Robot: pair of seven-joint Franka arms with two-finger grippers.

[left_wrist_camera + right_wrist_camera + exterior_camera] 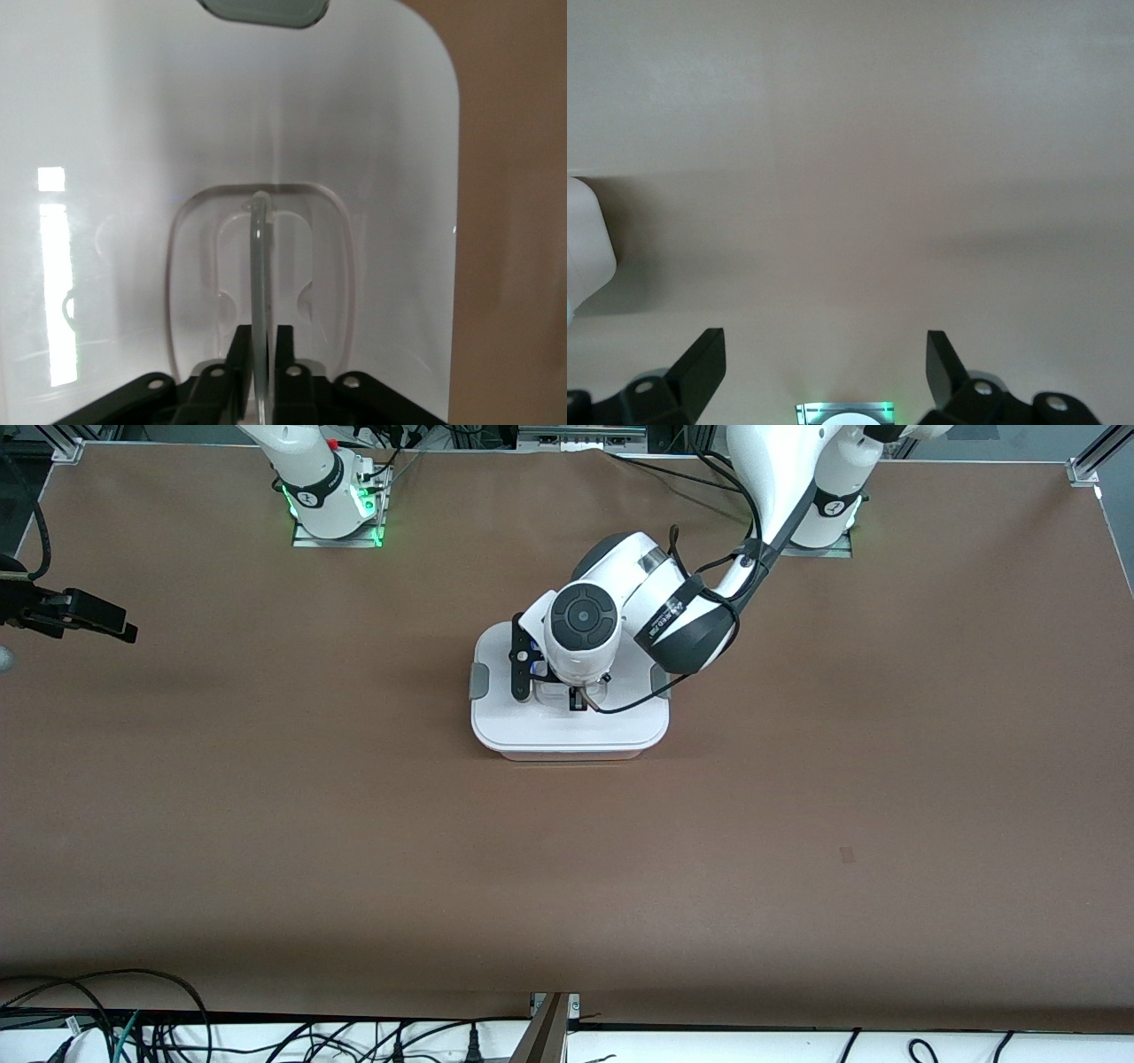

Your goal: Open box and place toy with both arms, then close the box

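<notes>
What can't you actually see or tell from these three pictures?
- Inside of the box: its white lid is on in the front and left wrist views, so no toy shows.
- Left gripper: the arm's wrist hides it in the front view; the wrist view shows its fingers astride the clear handle, contact uncertain.
- Right gripper: open over bare table; the front view's edge crops it.

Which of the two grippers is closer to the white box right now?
The left. The left gripper is down on the box, its fingers around the lid's clear handle. The right gripper waits open over bare table at the right arm's end.
</notes>
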